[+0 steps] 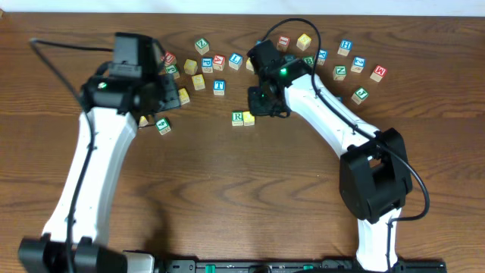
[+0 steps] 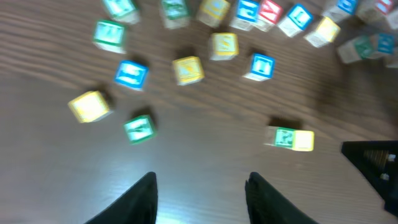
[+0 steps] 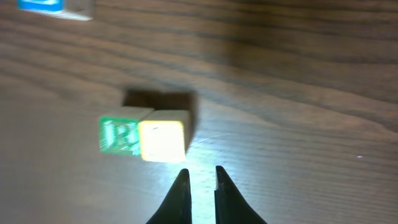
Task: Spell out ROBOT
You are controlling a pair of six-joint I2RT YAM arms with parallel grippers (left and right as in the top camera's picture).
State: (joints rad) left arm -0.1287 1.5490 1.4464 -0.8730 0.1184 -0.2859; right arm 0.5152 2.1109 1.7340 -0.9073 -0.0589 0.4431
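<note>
R cube (image 1: pixel 237 117) and one yellow cube (image 1: pixel 248 117), side by side

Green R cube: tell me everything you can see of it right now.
The green R cube is a small wooden-looking block, its top face green with a white R. It sits flat on the table, letter up, near the middle, one side flush against a plain yellow cube. Nothing else touches it.
</note>
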